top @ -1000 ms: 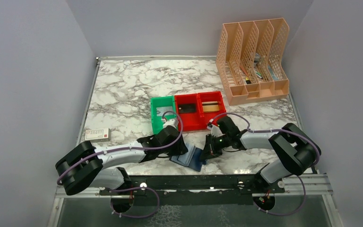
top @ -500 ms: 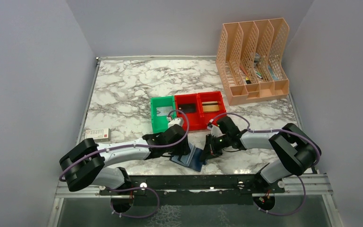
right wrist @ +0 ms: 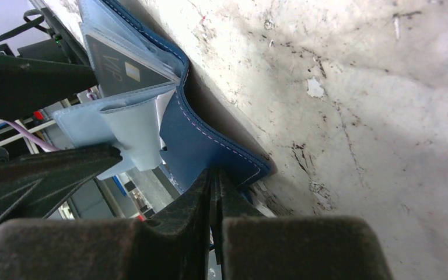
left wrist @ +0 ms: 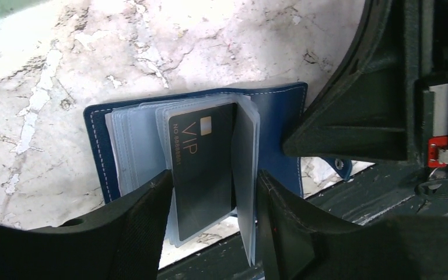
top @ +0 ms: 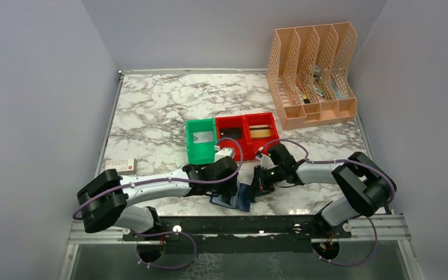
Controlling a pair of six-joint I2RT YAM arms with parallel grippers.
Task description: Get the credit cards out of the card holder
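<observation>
Card holder (top: pixel 240 197) lies open at the near edge of the marble worktop (top: pixel 151 111), in front of the bins and between the tips of the two arms. It has a navy cover and a pale blue inner panel. A fan of clear sleeves stands up from the spine.

Left jaws: partly open, down over the sleeves. The left wrist view shows the two black fingers (left wrist: pixel 143 227) either side of a black card (left wrist: pixel 204 157) marked VIP with a small gold chip, sitting in a sleeve. One finger is against the card's edge, the other just beside an upright clear sleeve. The jaws stand apart, not clamped on anything.

Right jaws: closed tight, pinching the edge of the navy cover. In the right wrist view the fingers (right wrist: pixel 198 192) meet on the stitched rim, and the cover curves up off the worktop there. A pale flap and the VIP card show beyond it.

Elsewhere:
- Green bin (top: pixel 200 154) sits just behind the left arm's wrist, with a grey card-like item inside.
- Two red bins (top: pixel 265 143) join onto its right side, one holding something dark, one something tan; can't tell what.
- Peach file rack (top: pixel 312 76) stands at the far right corner with a few things in its slots, too small to read.
- Small white box (top: pixel 120 165) with a red mark lies near the left edge, well apart from the rest.
</observation>
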